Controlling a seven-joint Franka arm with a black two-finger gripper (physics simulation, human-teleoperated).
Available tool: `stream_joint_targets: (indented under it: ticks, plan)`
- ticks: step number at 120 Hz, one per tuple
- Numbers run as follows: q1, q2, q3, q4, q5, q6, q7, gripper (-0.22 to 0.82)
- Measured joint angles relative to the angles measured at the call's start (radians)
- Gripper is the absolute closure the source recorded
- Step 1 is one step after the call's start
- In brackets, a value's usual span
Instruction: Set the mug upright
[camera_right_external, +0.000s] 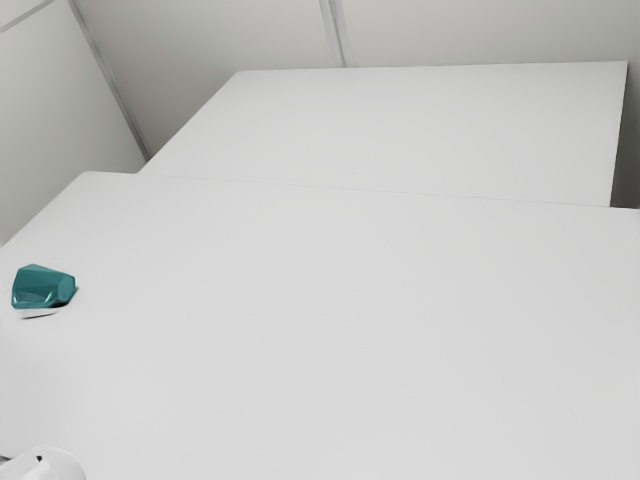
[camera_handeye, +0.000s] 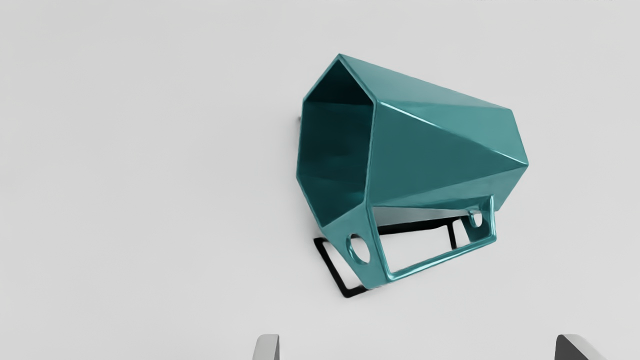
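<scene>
The faceted teal mug (camera_handeye: 425, 145) lies sideways near the white worktop's (camera_right_external: 330, 320) edge at the exterior view's left; the black two-finger gripper (camera_handeye: 417, 347) stands wide, empty. A clumsy nudge could roll it off.

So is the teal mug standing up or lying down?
Lying on its side: the wrist view shows the mug's open mouth facing sideways, its handle out beside it.

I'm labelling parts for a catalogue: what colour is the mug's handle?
The handle is teal, seen best in the wrist view.
</scene>
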Motion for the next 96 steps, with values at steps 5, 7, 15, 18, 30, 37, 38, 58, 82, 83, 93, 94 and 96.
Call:
stream_joint_targets:
  ticks: [5,7,15,18,30,37,38,58,82,83,93,94,96]
  plan:
    - [0.007,0.039,-0.008,0.037,-0.018,0.001,0.03,0.0]
    - [0.009,0.052,-0.014,0.052,-0.025,0.002,0.041,0.0]
    - [0.011,0.084,-0.035,0.091,-0.051,0.005,0.083,0.0]
    - [0.011,0.091,-0.039,0.098,-0.062,0.006,0.098,0.0]
    - [0.011,0.101,-0.064,0.106,-0.107,0.01,0.151,0.0]
    - [0.011,0.099,-0.077,0.097,-0.126,0.01,0.177,0.0]
    - [0.011,0.099,-0.079,0.095,-0.128,0.01,0.18,0.0]
    - [0.009,0.098,-0.084,0.056,-0.17,0.011,0.239,0.0]
    - [0.009,0.102,-0.085,0.016,-0.183,0.03,0.292,0.0]
    - [0.009,0.102,-0.085,0.015,-0.183,0.031,0.294,0.0]
    - [0.009,0.105,-0.085,0.015,-0.183,0.035,0.312,0.0]
    - [0.008,0.105,-0.086,0.015,-0.184,0.036,0.314,0.0]
    - [0.008,0.105,-0.087,0.015,-0.184,0.036,0.317,0.0]
